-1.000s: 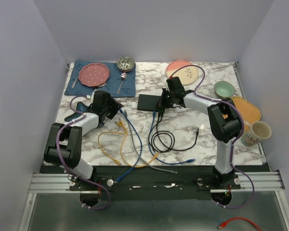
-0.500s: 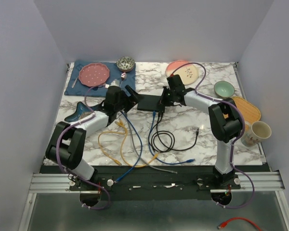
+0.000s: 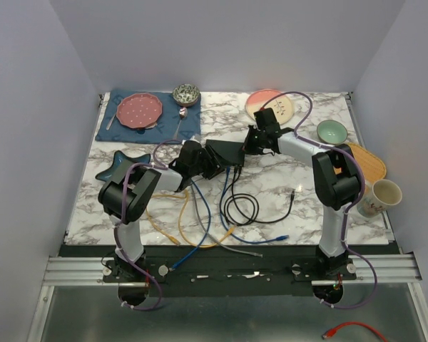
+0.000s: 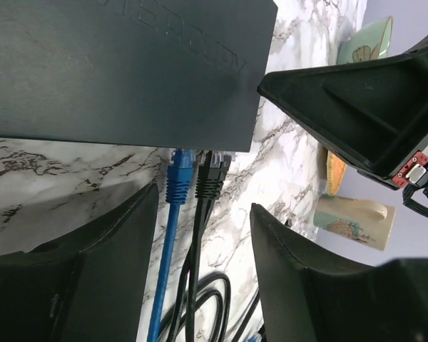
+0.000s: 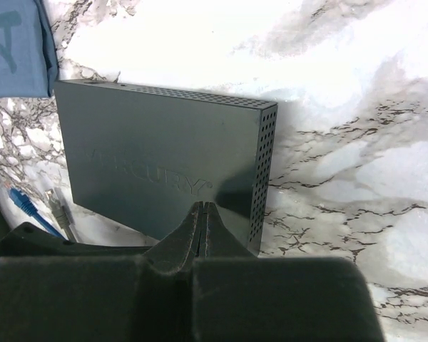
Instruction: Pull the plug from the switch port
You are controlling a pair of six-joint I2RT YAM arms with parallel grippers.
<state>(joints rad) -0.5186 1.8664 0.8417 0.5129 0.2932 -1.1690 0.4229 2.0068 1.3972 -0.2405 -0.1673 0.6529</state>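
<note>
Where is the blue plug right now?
In the left wrist view, the blue plug sits in the lower edge of the switch, just left of the black plug, between the fingers of the open left hand.

The switch (image 5: 164, 157) lies flat on the marble desk (image 5: 357, 107), a matte-black box with faint raised lettering on its top and rows of small vent holes along its right side and far edge. The right gripper (image 5: 203, 211) fills the bottom of the view, its jaws pressed together with only a thin seam between them, the tips over the switch's near edge. A blue plug (image 5: 25, 206) and a pale grey plug (image 5: 60, 214) lie just left of the switch. A blue cloth (image 5: 14, 50) covers the top-left corner.
</note>
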